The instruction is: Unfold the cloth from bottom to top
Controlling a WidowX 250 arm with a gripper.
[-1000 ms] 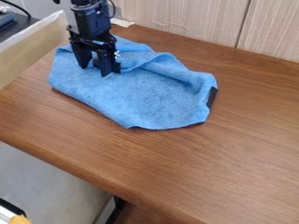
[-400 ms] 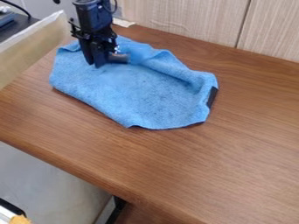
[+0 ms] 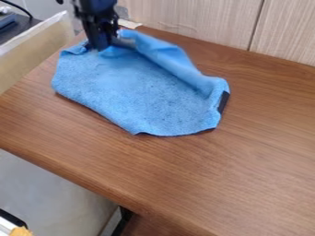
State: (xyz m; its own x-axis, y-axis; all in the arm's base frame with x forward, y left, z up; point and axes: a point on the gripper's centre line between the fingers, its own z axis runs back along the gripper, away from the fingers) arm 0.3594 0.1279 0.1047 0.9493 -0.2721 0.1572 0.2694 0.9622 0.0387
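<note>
Nearest the viewer, toward 7 o'clock in the view, a small orange-yellow piece (image 3: 21, 231) lies on a white object with a black edge (image 3: 7, 225). Just short of 6 o'clock, a black support (image 3: 123, 220) shows beneath the brown wood-grain table (image 3: 227, 170), whose rounded near edge slants from 9 o'clock down toward 6.

The blue fabric cloth (image 3: 138, 94) lies on the table between the centre of the view and 11 o'clock. Its near part is spread fairly flat, with a corner pointing to 6 o'clock. A black strip (image 3: 223, 102) marks its 3 o'clock side. The far part stands up as a folded ridge, running from the cloth's 11 o'clock end, where it is highest, down toward 3 o'clock.

The black two-finger gripper (image 3: 102, 48) hangs over the cloth's 11 o'clock end, closed on the far fold, which rises beside it.

Toward 10 o'clock, a pale beige panel (image 3: 34, 55) borders the table. Farther back, between 10 and 11 o'clock, are a dark device (image 3: 7, 22) and a thin black cable (image 3: 20, 7). A light wood-grain wall (image 3: 203, 20) stands behind the table from 12 to 2 o'clock.
</note>
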